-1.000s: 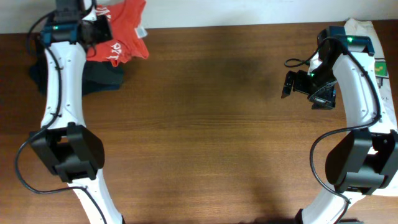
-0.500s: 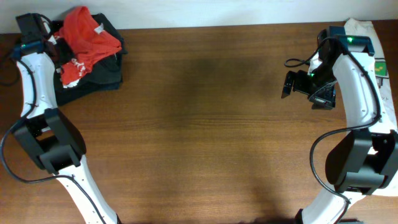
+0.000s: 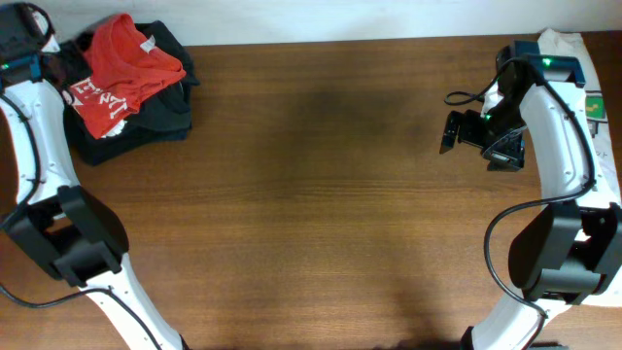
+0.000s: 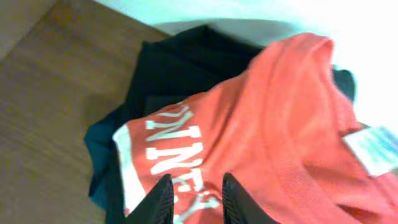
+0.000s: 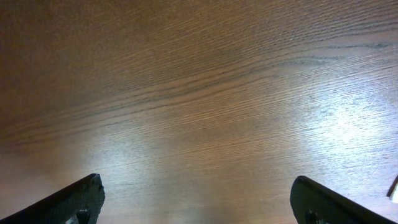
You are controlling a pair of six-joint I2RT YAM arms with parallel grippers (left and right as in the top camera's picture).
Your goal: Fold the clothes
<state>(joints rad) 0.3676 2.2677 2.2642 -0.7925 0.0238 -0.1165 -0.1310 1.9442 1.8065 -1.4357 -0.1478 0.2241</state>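
The clothes lie in a heap at the table's back left corner. An orange-red T-shirt [image 3: 121,68] with white lettering is crumpled on top of a dark folded garment [image 3: 160,115]. In the left wrist view the T-shirt [image 4: 273,118] fills the middle, the dark garment [image 4: 168,68] behind it. My left gripper [image 4: 198,194] hangs just left of the heap, open by a narrow gap with nothing clamped in it; the lettering shows beyond its fingers. My right gripper [image 5: 199,199] stands wide open over bare wood at the right [image 3: 453,131].
The wooden table [image 3: 311,194] ends at a white back edge right behind the heap. White papers or packaging [image 3: 583,58] lie at the back right corner, beside the right arm.
The left arm has swung left past the table's corner, and its jaws have parted. The T-shirt has dropped from it onto the dark garment. The right arm has not moved.
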